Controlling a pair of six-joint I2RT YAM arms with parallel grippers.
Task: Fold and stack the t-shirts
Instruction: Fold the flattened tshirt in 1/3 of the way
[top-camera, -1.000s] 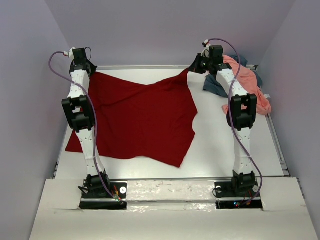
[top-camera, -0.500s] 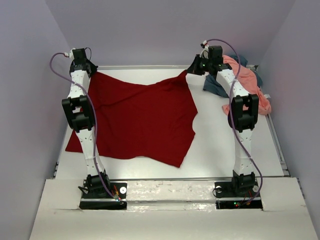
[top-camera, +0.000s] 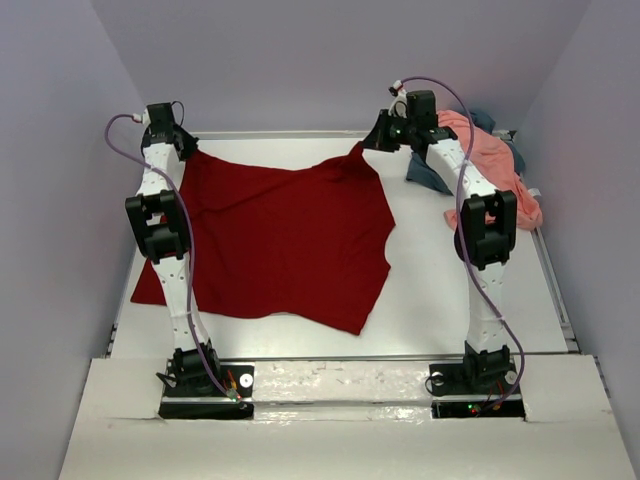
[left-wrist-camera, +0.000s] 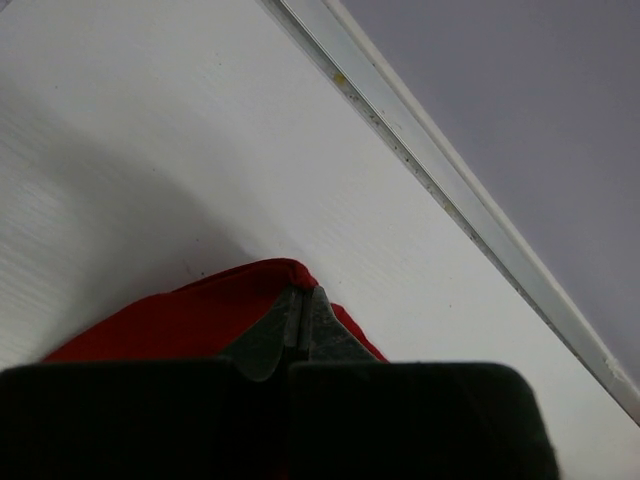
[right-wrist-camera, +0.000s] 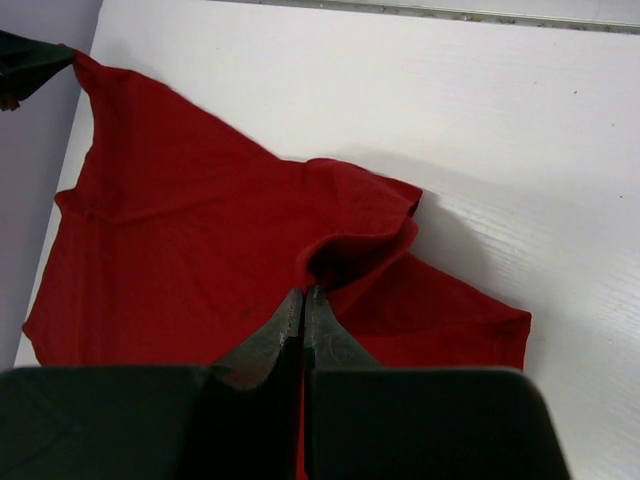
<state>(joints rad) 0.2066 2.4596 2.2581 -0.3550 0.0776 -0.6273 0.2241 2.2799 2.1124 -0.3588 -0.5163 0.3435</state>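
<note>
Shirt: dark red t-shirt (top-camera: 290, 240), soft and limp; I'd hold its far corners.
Left gripper (left-wrist-camera: 303, 300): clenched on far-left corner.
Right gripper (right-wrist-camera: 303, 298): clenched on far-right corner.

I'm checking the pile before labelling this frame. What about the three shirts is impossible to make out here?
- Top view: the blue-grey shirt is mostly hidden under the pink shirt and behind the right arm; its shape is unclear.
- Top view: the left arm covers the red shirt's left edge.
- Left wrist view: the wrist's black body hides all but one red corner.
- Both wrist views: how much cloth sits between the shut jaws is hidden.
</note>
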